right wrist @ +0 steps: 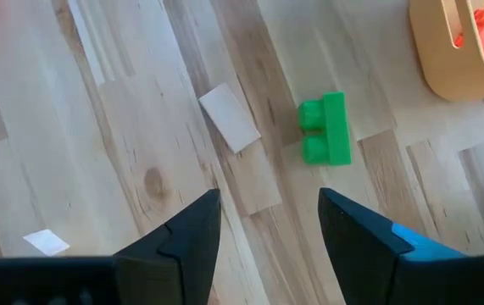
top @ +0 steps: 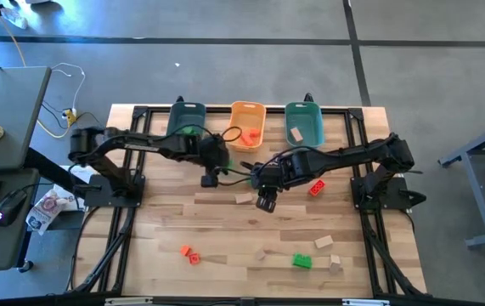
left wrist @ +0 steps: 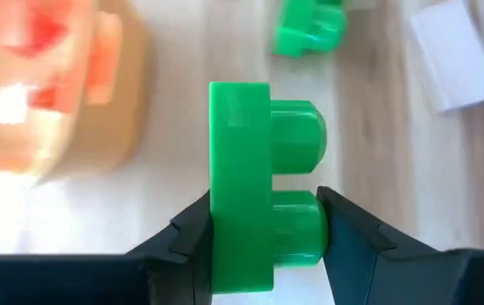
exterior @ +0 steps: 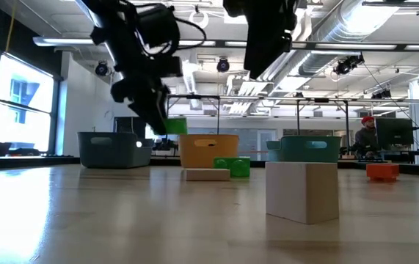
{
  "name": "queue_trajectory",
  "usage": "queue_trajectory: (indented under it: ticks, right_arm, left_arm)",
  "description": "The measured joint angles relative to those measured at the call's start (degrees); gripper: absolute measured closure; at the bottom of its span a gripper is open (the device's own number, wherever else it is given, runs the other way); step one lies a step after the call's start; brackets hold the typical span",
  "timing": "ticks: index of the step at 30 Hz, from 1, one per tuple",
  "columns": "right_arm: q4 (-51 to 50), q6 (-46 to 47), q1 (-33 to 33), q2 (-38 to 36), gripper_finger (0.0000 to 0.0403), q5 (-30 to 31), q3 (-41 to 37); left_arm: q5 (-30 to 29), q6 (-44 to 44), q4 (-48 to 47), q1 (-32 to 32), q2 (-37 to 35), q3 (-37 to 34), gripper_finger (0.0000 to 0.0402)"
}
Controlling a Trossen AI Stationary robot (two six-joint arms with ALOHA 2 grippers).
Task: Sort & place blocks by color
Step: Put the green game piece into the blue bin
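Observation:
My left gripper (left wrist: 263, 237) is shut on a bright green two-stud block (left wrist: 242, 169) and hovers in front of the orange bin (top: 246, 123); in the low view the block (exterior: 174, 126) hangs in the air. My right gripper (right wrist: 269, 220) is open and empty above the table's middle (top: 267, 202). Below and ahead of it a second green block (right wrist: 326, 127) lies on its side beside a pale tan block (right wrist: 229, 119). On the table are also a red block (top: 317, 189), a red-orange one (top: 189, 253), a green one (top: 301, 262) and a few tan ones (top: 324, 243). My left gripper pinches the green block between its two fingers, one on the flat back (left wrist: 225, 241) and one on the end of one stud (left wrist: 301, 233). The fingers point down from above. The block is lifted clear of the table, its other stud free.
Three bins stand in a row at the far edge: dark teal (top: 187, 119) holding green pieces, orange with red-orange pieces, teal (top: 304, 123) with a tan piece. A large tan block (exterior: 302, 191) sits close to the low camera. A person (exterior: 367, 132) is far behind the table.

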Motion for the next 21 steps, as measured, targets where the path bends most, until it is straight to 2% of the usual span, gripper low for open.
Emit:
queue_trajectory:
  ticks: [5,12,21]
  right_arm:
    - [0.68,-1.94,0.0,0.0,0.0217,0.0,0.0]
    - [5.05,-11.66,0.02,0.0,0.0217,-0.03,-0.02]
    - [8.79,-17.52,0.02,0.0,0.0217,-0.28,-0.02]
  left_arm:
    - [-5.4,0.47,-4.88,2.41,-6.24,0.04,0.0266]
    - [-10.0,-2.92,-10.12,9.67,-13.45,0.04,0.0266]
    - [-11.65,-15.93,-12.66,21.86,-13.03,0.04,0.0266]
